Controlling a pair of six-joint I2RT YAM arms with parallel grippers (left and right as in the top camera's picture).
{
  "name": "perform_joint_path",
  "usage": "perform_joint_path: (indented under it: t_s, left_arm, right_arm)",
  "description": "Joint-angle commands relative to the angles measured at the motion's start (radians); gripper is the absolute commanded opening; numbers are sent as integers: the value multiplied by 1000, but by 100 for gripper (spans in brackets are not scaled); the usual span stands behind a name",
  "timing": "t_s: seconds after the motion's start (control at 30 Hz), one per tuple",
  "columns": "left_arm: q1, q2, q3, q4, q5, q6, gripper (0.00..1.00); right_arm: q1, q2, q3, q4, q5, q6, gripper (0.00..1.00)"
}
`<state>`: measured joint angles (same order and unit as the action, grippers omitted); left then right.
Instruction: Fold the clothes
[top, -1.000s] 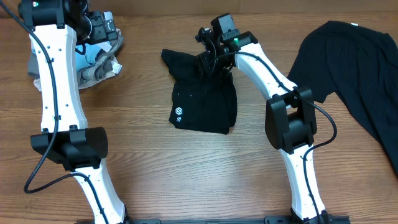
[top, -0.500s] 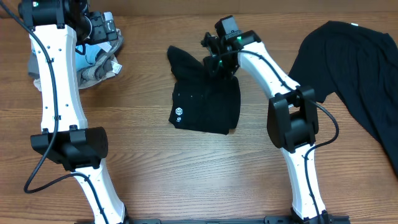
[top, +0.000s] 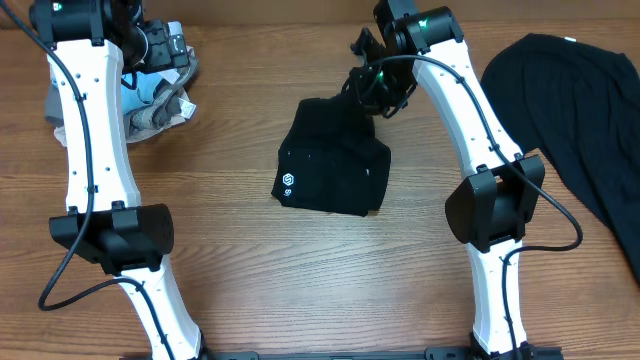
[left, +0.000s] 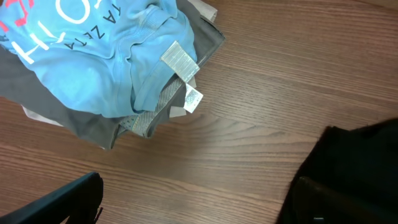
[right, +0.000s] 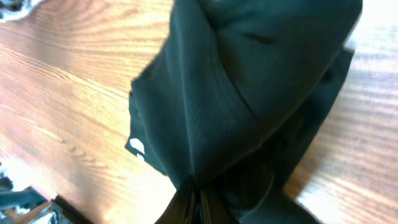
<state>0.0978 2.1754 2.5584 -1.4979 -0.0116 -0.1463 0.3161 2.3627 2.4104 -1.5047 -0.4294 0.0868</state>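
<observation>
Overhead cam: far, straight down, whole table (top: 300, 270). L wrist: near, down on clothes pile (left: 93, 68). R wrist: v. close on black shirt (right: 249, 93). Overhead shares both.

garment bundle (top: 165, 100) far left on table (top: 300, 280), logo shirt (top: 335, 165) centre, second shirt (top: 570, 110) right, perhaps overhanging the edge

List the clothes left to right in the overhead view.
bundle → logo shirt → plain black shirt
</observation>
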Motion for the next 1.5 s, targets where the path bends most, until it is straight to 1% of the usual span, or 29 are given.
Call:
perform_joint_path:
  t_s: [0.0,0.07,0.2,0.3,0.47,0.5,0.57,0.63,0.7,0.87,0.9,0.97,1.03,1.07,1.1,1.23,1.3,1.47]
  left_arm:
    - [-6,8,-5,-2,8,35,100]
    - [-7,8,-5,-5,8,35,100]
    - [-7,8,-5,-9,8,39,100]
    - [-7,8,-5,-9,8,43,100]
    - [-6,8,-5,-10,5,46,100]
    - [-6,8,-5,-10,5,46,100]
    - [-6,8,-5,-10,5,52,100]
    - [-6,8,-5,-12,4,65,100]
    - [-6,8,-5,-13,5,73,100]
    - [-7,8,-5,-12,12,83,100]
    - [-9,8,-5,-12,41,120,100]
    - [-16,8,-5,-14,119,208,96]
    - [-34,8,-5,-14,154,222,94]
    - [-69,8,-5,-15,162,230,94]
    - [-90,8,-5,-15,161,238,93]
    - [-203,9,-5,-16,159,245,93]
    - [-266,9,-5,-16,159,242,94]
    - [-435,24,-5,-14,158,174,94]
  right_arm:
    - [2,-18,18,-27,25,31,4]
    - [2,-17,16,-36,86,76,4]
    - [2,-17,8,-58,135,88,4]
    - [2,-16,-8,-74,190,134,4]
    - [2,-15,-71,-43,298,203,4]
    - [2,-15,-84,-34,299,203,8]
    - [-1,-15,-122,-9,299,216,26]
    - [-14,-15,-172,29,298,233,56]
    - [-33,-15,-182,40,299,250,60]
    - [-93,-22,-143,35,294,274,61]
    - [-108,-23,-129,23,293,274,64]
    - [-139,-28,-104,-6,293,273,71]
    - [-170,-32,-90,-32,291,267,77]
    - [-204,-33,-85,-53,259,235,81]
    - [-223,-33,-85,-61,238,222,83]
    - [-298,-33,-85,-80,186,219,85]
    - [-333,-33,-85,-87,149,193,85]
    - [-388,-33,-85,-89,139,150,87]
